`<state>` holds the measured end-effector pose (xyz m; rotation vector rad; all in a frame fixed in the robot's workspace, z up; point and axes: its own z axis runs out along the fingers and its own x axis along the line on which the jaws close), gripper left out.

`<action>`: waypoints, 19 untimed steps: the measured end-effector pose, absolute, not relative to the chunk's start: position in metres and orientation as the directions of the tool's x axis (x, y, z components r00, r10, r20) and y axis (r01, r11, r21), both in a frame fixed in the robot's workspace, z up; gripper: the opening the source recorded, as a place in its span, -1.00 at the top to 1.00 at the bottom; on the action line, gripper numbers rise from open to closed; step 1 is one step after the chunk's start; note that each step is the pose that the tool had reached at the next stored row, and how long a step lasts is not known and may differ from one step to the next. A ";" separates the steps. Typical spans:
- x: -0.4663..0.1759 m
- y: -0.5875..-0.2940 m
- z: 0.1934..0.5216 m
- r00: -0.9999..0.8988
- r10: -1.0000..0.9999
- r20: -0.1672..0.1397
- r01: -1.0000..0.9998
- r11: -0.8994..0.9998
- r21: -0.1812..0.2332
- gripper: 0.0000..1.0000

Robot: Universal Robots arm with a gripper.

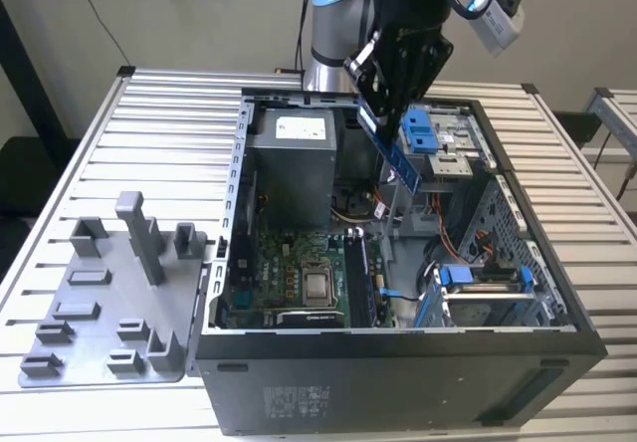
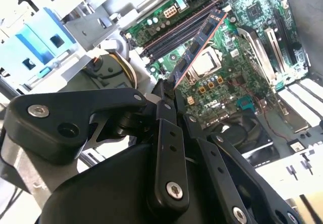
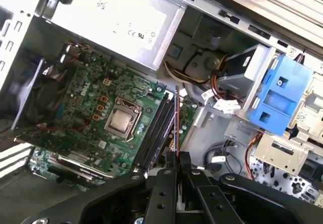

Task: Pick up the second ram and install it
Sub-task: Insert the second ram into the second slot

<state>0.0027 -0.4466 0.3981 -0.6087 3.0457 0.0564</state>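
Fingers (image 2: 162, 108) of your gripper (image 2: 170, 95) pinch one end of the second ram (image 2: 202, 42), tilted above the motherboard (image 2: 237, 72), apparently leaving its long edge free for the memory slots (image 2: 176, 30).

The tool (image 3: 177, 159) grips the second ram (image 3: 176, 120), seemingly edge-on, above the motherboard (image 3: 75, 114).

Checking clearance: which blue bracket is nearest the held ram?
The upper blue bracket in the exterior view, right beside the ram; the lower blue bracket sits well away from it.
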 end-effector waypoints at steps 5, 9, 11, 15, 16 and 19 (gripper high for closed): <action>0.003 -0.447 0.397 -0.942 -0.333 -0.041 -0.335 0.942 0.029 0.73; 0.003 -0.447 0.397 -0.956 -0.291 -0.040 -0.292 0.956 0.029 0.73; 0.003 -0.447 0.396 -0.962 -0.270 -0.040 -0.271 0.962 0.029 0.73; 0.003 -0.447 0.396 -0.971 -0.236 -0.037 -0.237 0.971 0.030 0.73; 0.003 -0.447 0.395 -0.972 -0.230 -0.036 -0.231 0.972 0.030 0.73; 0.003 -0.447 0.395 -0.979 -0.201 -0.035 -0.202 0.979 0.030 0.73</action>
